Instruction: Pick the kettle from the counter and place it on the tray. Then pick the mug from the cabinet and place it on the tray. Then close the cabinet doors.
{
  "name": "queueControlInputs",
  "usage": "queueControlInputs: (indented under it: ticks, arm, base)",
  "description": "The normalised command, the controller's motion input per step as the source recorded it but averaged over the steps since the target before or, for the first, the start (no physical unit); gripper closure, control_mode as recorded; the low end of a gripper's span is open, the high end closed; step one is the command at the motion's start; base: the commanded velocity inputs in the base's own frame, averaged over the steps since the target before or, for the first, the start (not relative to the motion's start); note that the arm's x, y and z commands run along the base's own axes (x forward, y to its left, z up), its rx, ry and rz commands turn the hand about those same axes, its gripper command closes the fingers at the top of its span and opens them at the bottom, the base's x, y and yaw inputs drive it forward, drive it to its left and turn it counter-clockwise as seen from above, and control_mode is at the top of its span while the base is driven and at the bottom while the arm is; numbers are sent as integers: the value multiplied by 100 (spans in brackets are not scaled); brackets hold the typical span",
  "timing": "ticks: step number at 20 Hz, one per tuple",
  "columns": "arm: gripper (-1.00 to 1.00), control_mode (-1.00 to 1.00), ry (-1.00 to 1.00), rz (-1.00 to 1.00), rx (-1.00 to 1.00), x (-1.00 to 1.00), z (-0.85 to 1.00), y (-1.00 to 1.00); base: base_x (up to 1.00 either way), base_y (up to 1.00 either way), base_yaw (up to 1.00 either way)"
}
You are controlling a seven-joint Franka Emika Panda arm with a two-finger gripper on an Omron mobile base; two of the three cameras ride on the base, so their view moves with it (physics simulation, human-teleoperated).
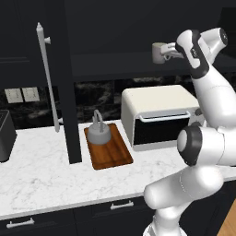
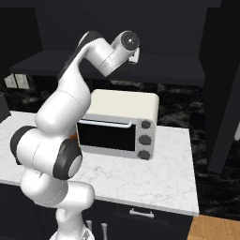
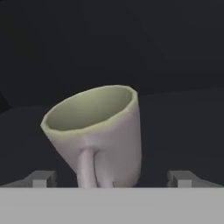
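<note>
Hand view shows the gripper (image 3: 112,179) spread wide, fingertips (image 3: 41,178) either side of the mug (image 3: 100,135), grasping nothing, while the kettle (image 1: 99,131) sits on the tray (image 1: 110,152).

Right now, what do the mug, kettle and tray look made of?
Mug: likely glazed ceramic; pale off-white, smooth, greenish inside, thick rounded rim.
Kettle: probably metal, matte grey with no sharp highlights; thin arched wire handle.
Tray: looks like wood; reddish-brown with lengthwise grain streaks, low raised rim, dull finish.
All rendered, so these are guesses from the look.
</note>
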Motion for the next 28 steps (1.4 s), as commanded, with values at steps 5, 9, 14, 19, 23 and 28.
queueControlInputs:
  ticks: [5,9,14,19,23,28]
  arm:
    - [-100,-100,-3,0,0,-1,0,2]
    - [100,-100,-7,0,-1,-1,-1,5]
    - [100,-100,-2,0,-1,2,-11,6]
    - [100,-100,0,0,-3,2,-15,8]
    - [100,-100,0,0,0,-6,0,3]
    - [100,-100,-1,3,0,-64,6,8]
  base:
    - [0,0,0]
    - [0,0,0]
    - [0,0,0]
    - [0,0,0]
    - [0,0,0]
    - [0,0,0]
